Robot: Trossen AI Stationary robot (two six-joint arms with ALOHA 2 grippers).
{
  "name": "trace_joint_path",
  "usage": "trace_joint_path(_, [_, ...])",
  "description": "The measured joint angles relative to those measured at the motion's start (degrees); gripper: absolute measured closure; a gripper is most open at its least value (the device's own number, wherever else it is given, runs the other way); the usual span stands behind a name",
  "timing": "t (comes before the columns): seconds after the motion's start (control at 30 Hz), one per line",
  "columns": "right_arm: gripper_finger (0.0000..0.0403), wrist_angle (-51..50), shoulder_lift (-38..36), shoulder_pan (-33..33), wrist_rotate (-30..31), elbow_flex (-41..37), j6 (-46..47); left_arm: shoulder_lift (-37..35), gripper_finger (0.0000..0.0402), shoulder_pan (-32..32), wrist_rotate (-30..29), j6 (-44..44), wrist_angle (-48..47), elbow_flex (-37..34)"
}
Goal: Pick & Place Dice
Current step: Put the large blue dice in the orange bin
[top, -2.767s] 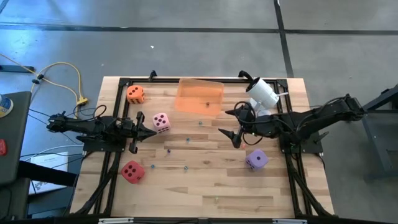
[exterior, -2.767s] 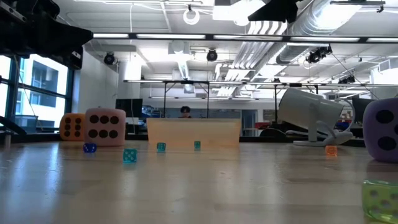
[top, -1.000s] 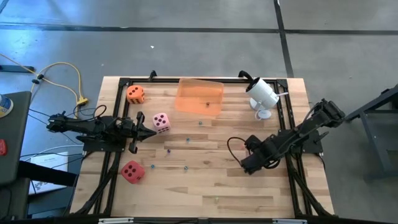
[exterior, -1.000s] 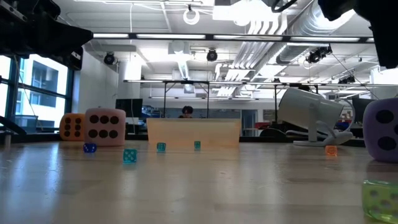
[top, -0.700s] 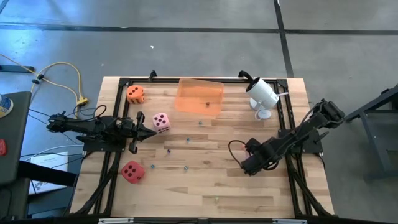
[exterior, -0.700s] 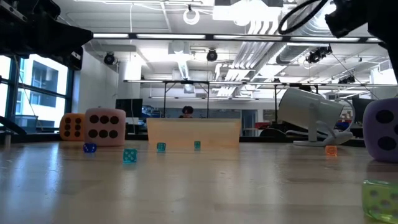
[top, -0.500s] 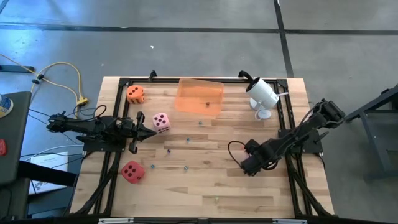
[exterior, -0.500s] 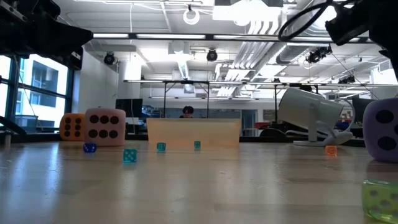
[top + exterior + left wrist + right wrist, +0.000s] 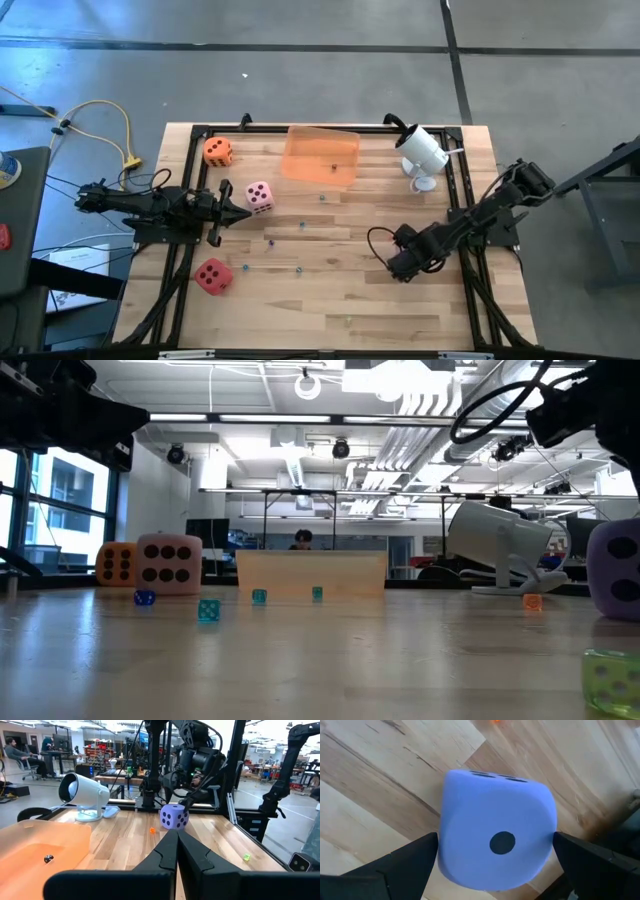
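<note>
Right pincer (image 9: 495, 857) released, straddling purple die (image 9: 497, 840) on wood table (image 9: 330, 290); left pincer (image 9: 177, 840) clenched.

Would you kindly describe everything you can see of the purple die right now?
The purple die is a soft-looking foam cube with rounded corners and dark pips. One pip shows on the face toward the right wrist camera, and its side shows five in the left wrist view. It sits upright on the wooden table, on the right-arm side. The right gripper is open, a finger on either side; contact is unclear.
</note>
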Motion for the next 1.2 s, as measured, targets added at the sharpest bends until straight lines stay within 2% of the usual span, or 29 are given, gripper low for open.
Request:
trace_joint_path(0.67, [0.0014, -0.28, 0.00, -1.21, -1.01, -0.31, -2.47, 0.00, 0.0401, 0.00, 0.00, -0.11, 0.02, 0.00])
trace_joint_path(1.2, [0.0014, -3.19, -3.03, -1.21, 0.45, -0.31, 0.27, 0.00, 0.0401, 0.00, 0.00, -0.13, 0.02, 0.00])
